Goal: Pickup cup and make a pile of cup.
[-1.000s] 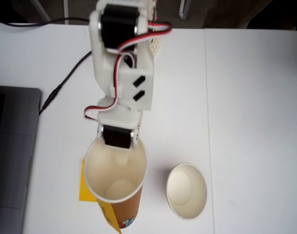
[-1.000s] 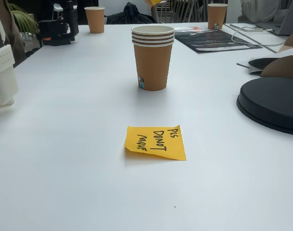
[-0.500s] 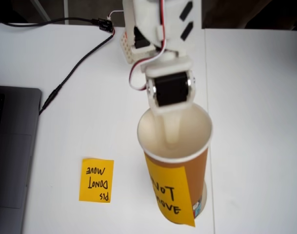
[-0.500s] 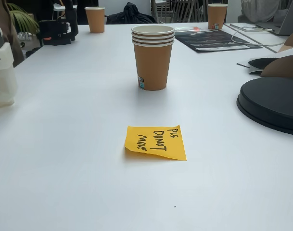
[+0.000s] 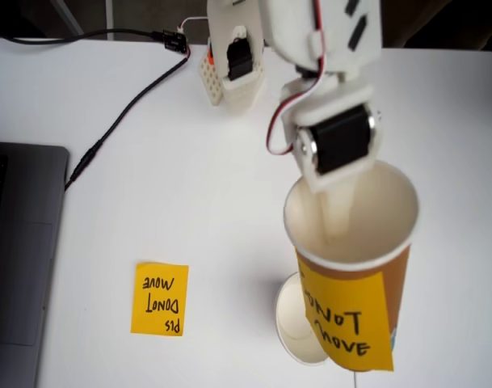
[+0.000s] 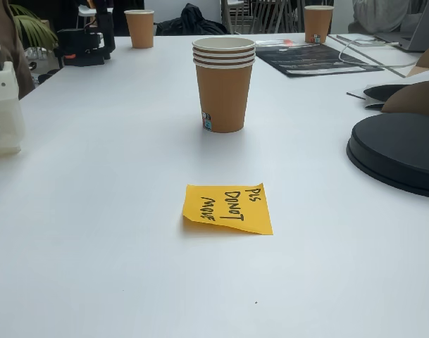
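Top-down fixed view: the gripper, entering from the upper centre of the frame, holds the cup aloft at right of centre, one finger inside against the wall (the other finger is hidden behind the cup). A yellow label faces the camera. Directly beneath, at lower centre, the pile of cup stands on the white table, partly covered. A sticky note lies at lower left; a laptop occupies the left edge.
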You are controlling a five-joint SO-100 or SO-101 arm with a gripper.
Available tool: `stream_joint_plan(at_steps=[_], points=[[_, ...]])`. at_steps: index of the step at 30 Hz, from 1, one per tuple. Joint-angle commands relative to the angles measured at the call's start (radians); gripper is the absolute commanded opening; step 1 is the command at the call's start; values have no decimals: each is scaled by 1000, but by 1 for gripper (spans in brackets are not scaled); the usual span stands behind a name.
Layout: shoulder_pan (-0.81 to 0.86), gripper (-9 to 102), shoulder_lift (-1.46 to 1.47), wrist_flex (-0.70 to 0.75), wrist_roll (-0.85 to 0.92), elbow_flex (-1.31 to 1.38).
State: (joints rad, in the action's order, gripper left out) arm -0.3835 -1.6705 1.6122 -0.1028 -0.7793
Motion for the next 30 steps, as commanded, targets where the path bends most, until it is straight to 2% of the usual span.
stream_joint_plan(at_steps=[1,18,30], points=[[-11,-7,18,-18,-6,95],[-11,-7,141,2,-6,89],[-9,-7,195,140,-6,103]])
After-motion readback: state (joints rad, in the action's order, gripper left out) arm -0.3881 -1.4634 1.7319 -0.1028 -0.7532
